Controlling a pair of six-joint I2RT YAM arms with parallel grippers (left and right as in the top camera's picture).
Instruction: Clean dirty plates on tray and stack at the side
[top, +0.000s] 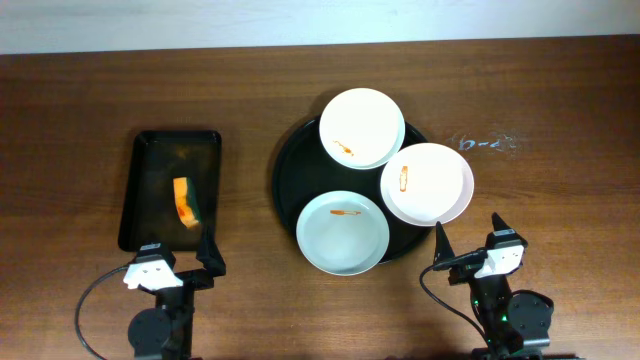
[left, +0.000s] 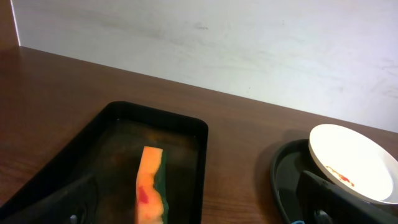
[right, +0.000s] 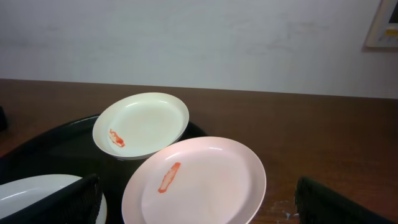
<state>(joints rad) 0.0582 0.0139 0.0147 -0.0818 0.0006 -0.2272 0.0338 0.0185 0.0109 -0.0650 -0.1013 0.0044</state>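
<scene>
Pink plate (top: 427, 183) overhanging tray (top: 284, 178) rim, wood table (top: 560, 200) beside

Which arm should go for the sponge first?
Left. The sponge lies in the rectangular tray, directly ahead of the open left fingers. The right fingers, also open, sit well to the other side by the pink plate at the round tray edge, better placed for handling plates.

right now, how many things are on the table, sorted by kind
plates: 3 (white plate, pale blue plate, pale pink plate)
trays: 2 (round black tray, rectangular black tray)
sponges: 1 (orange and green sponge)
total: 6
</scene>
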